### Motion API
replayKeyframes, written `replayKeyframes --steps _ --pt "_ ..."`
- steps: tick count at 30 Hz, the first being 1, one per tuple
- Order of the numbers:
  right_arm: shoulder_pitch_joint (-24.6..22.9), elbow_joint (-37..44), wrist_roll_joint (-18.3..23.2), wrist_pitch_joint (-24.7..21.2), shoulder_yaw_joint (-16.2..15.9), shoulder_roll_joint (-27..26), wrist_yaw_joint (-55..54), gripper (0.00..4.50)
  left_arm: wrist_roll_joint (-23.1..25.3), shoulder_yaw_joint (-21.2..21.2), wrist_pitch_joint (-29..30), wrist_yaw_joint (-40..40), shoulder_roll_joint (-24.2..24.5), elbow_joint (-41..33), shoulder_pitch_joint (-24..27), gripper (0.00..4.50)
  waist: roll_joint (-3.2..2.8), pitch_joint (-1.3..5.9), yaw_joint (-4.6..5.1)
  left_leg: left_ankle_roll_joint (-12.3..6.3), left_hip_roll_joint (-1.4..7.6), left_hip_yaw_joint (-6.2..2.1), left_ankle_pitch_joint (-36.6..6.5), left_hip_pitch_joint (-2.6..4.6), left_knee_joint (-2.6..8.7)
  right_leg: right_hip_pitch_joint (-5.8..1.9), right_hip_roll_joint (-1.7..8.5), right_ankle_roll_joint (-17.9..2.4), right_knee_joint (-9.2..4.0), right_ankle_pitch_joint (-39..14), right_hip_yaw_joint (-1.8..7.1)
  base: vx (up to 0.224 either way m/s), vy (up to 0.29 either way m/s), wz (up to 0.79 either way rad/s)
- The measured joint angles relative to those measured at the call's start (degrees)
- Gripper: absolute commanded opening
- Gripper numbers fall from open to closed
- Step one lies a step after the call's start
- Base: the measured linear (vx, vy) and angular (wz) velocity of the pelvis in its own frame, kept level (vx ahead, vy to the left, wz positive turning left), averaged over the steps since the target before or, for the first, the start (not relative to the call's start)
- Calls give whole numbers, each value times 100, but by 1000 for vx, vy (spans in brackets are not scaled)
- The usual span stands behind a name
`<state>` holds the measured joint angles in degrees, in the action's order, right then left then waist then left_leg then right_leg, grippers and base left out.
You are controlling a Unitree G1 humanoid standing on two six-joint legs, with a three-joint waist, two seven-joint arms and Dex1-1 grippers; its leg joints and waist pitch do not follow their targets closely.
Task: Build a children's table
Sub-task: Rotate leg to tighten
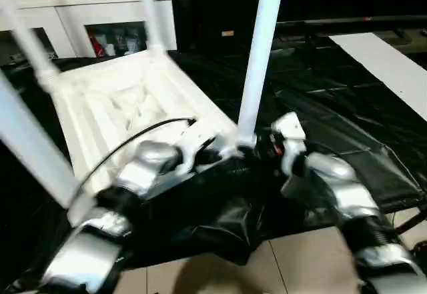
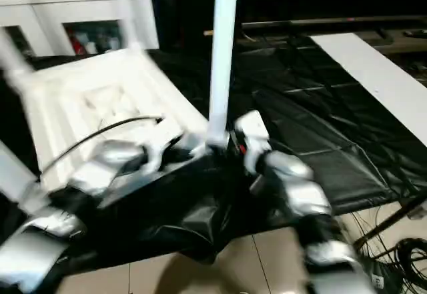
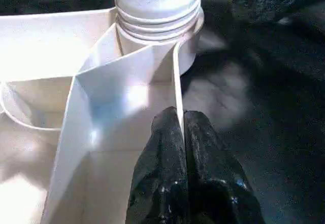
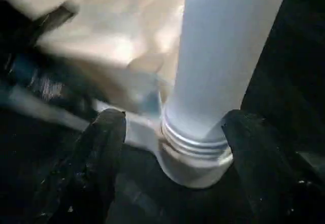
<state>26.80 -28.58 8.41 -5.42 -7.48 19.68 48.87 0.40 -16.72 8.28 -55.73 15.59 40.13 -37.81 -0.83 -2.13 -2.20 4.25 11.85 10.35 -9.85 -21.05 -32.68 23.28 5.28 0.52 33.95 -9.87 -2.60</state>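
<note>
Left wrist view: left gripper [image 3: 182,127] pinches a tabletop [image 1: 127,107] rib, while right gripper [image 4: 175,127] sits spread around the near-right leg [image 1: 259,54].

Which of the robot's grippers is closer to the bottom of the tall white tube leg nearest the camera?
Right. The right gripper is open astride the white tube leg at its socket; the left gripper pinches the white ribbed tabletop's rim just beside that socket.
</note>
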Motion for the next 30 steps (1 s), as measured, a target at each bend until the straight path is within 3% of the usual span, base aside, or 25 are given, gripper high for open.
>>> replayKeyframes --steps 5,10,17,24,30 --pt "-124 329 7 -2 -149 409 787 332 -175 -194 -11 -941 282 -485 266 0 -2 -6 -132 0 0 36 1 -6 -10 -4 8 1 -2 -2 32 0 0 0" --pt "-240 627 63 6 -398 612 1267 332 -285 -297 126 -1387 475 -893 471 0 2 -9 -140 -1 1 68 1 -10 -12 -3 14 1 -5 -2 39 0 0 0" --pt "-246 665 11 64 -454 678 1478 332 -297 -314 187 -1473 514 -1019 531 0 3 -9 -141 -1 3 68 1 -10 -12 -3 13 5 -3 -5 36 0 0 0" --pt "-222 594 -16 124 -527 652 1496 254 -296 -299 270 -1473 551 -1063 543 0 6 -11 -128 -1 4 68 1 -9 -14 -3 12 5 1 -5 36 0 0 0" --pt "-193 597 4 210 -524 671 1549 231 -295 -288 295 -1472 567 -1066 545 0 7 -11 -120 -1 5 68 1 -8 -15 -3 12 5 3 -4 37 0 0 0"
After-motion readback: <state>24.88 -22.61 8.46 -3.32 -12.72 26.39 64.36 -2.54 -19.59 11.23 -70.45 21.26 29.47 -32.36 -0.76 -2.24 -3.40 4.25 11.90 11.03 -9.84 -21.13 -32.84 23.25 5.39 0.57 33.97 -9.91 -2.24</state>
